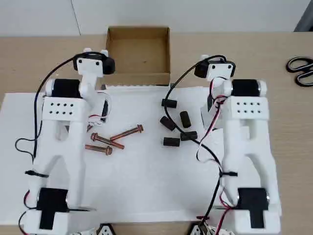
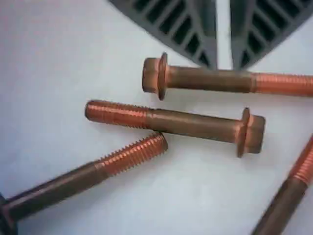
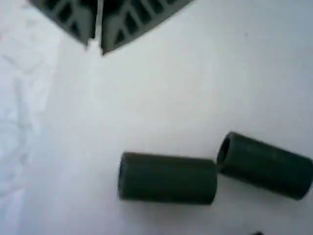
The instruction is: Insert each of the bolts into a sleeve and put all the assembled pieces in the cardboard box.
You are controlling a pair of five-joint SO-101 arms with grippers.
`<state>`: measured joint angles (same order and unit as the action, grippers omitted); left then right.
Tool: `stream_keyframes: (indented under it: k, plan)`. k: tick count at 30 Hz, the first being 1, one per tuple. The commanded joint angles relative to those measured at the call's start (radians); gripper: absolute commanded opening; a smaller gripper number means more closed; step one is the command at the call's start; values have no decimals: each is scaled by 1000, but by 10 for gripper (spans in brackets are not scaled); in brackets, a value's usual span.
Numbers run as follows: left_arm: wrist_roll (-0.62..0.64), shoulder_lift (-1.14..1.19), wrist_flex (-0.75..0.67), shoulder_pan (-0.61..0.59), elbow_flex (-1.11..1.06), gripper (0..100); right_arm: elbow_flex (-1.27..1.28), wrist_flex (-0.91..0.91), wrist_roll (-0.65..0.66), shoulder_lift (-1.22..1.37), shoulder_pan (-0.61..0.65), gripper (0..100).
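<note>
A pale wooden desk (image 1: 29, 58) carries a white sheet (image 1: 146, 186) with both white arms on it. An open brown cardboard box (image 1: 139, 77) sits at the sheet's far edge, between the arms. The left arm's jaws are closed to a thin slit and hold nothing. The nearest of four copper-coloured flanged bolts (image 2: 205, 78) lies crosswise just off their tips. The right arm's jaws look equally closed and empty, though little of them shows. Two short black cylindrical sleeves (image 3: 166, 177) lie end to end, apart from them.
</note>
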<state>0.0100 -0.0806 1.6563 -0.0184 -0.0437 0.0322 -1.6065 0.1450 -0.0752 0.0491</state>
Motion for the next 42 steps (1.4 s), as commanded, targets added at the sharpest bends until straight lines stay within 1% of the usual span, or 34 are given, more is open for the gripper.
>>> stream_keyframes:
  k: [1, 7, 10, 12, 17, 23, 39, 42]
  plan:
    - [-31, 32, -31, -29, 44, 16, -121, 12, -11, 71, 33, 8]
    - [-32, 138, -18, -100, 45, 137, -304, -28, -11, 232, 96, 128]
    - [-32, 144, -40, -143, 45, 164, -362, -25, -11, 295, 117, 125]
    - [-32, 149, -58, -163, 45, 164, -381, -22, -11, 332, 136, 125]
    - [-32, 152, -83, -155, 41, 164, -437, -22, -11, 420, 179, 126]
    - [-32, 152, -94, -155, 39, 164, -520, -22, -11, 507, 194, 126]
    - [-34, 152, -95, -157, 39, 164, -531, 30, -9, 653, 206, 125]
    - [-34, 152, -95, -157, 39, 164, -531, 45, 20, 671, 216, 125]
